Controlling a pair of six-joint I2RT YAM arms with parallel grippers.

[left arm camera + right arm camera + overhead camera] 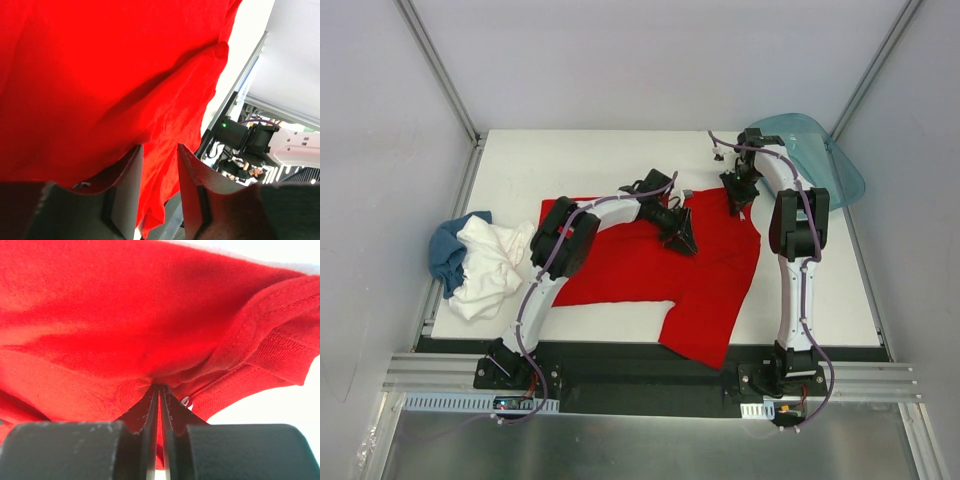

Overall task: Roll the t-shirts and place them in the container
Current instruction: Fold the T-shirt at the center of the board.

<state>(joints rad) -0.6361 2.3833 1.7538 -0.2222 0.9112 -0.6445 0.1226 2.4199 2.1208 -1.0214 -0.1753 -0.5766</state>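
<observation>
A bright red t-shirt [630, 268] lies spread across the middle of the white table [570, 165], one part hanging over the near edge. My left gripper [684, 240] hovers low over its middle; in the left wrist view its jaws [159, 148] stand apart, red cloth [100, 75] showing through the gap. My right gripper [738, 203] is at the shirt's far right corner, shut [159, 386] on a pinch of red cloth [125, 315] beside a stitched hem. A white t-shirt [490, 262] and a blue t-shirt [447, 252] lie crumpled together at the left edge.
A translucent teal plastic tub [820, 150] sits tilted at the back right corner, just behind the right arm. Metal frame rails [440, 230] run along both sides of the table, with grey walls beyond. The black arm-base strip [640, 360] borders the near edge.
</observation>
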